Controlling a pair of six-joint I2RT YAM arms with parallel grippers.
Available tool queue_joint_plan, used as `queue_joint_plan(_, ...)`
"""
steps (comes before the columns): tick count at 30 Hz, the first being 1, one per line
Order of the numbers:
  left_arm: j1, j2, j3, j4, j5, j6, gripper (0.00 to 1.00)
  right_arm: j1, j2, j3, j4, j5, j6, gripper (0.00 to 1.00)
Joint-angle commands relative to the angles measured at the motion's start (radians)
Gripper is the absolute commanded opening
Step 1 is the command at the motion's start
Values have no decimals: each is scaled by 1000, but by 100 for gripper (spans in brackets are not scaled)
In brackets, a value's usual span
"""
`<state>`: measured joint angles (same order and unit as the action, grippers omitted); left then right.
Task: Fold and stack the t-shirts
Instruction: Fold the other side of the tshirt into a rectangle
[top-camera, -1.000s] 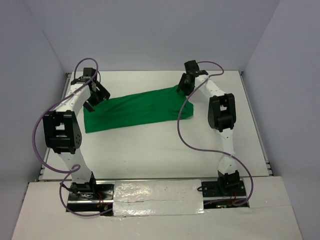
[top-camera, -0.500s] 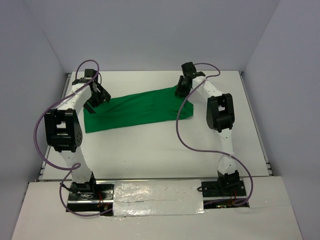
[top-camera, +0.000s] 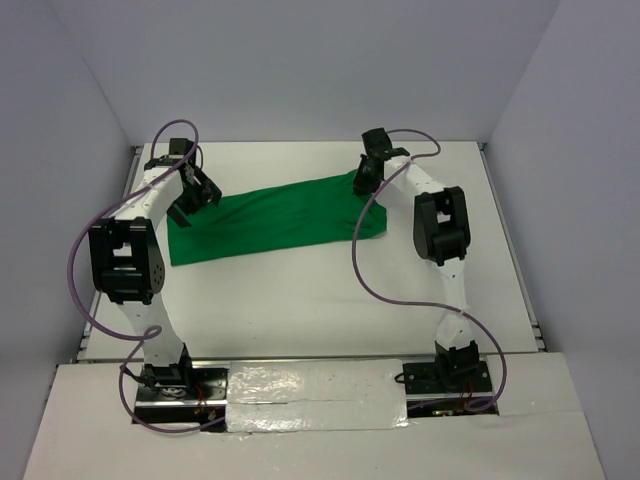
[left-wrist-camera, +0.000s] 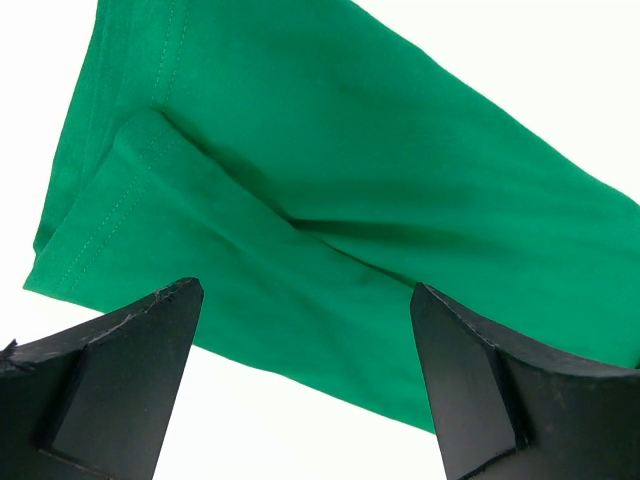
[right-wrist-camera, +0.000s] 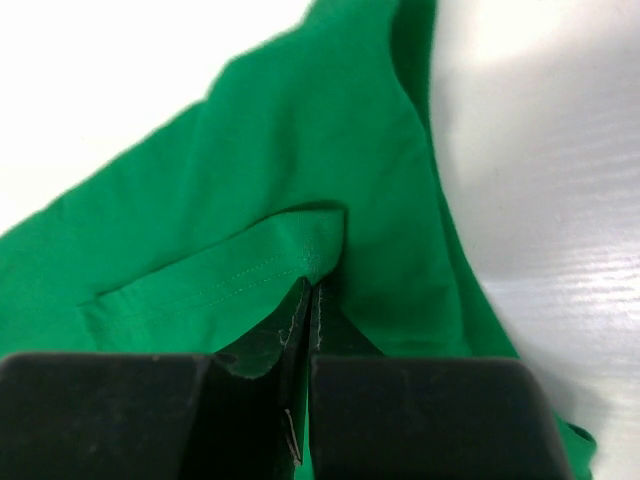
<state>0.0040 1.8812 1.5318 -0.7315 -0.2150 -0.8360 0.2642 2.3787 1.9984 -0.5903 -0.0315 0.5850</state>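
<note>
On the far half of the table (top-camera: 300, 290), the shirt (top-camera: 275, 220) lies in a long green strip, same spot as a second ago. What's changed is my right pincer (right-wrist-camera: 308, 290): it was half open back then, and now it's clamped on a hemmed fold at the strip's right end. The wrist also nudged a bit toward the front. My left pincer (left-wrist-camera: 305, 292) hasn't budged, jaws spread wide over the left end by the sleeve hem. It's probably not touching the cloth, but that's hard to call from here.
</note>
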Motion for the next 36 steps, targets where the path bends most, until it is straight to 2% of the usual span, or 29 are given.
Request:
queue_joint_plan(1,5,7,7,-9,-9,17,99,6,-99,-23,93,30,-2,0)
queue_joint_plan(7,2,9,4,-9,-15,18,99,6,-21,92,40,15,-20,1)
queue_joint_plan(14,4,15,-9,-3,-14,18,99,13,-84,-47,164,-11,-2,1)
queue_joint_plan(23,4,10,-16,-5,-18,14,99,17,4,82,142,-13,-8,2)
queue_joint_plan(29,4,12,-27,0,-14,12,99,17,-4,66,175,10,1,3)
queue_joint_plan(31,2,10,-29,1,-7,14,99,18,30,124,141,15,3,11)
queue_joint_plan(34,4,7,-32,3,-6,12,99,20,54,189,77,15,3,43)
queue_joint_plan(35,2,7,-35,4,-7,12,99,20,45,185,76,16,4,57)
queue_joint_plan(36,4,4,-35,6,-7,12,99,18,13,162,83,30,7,63)
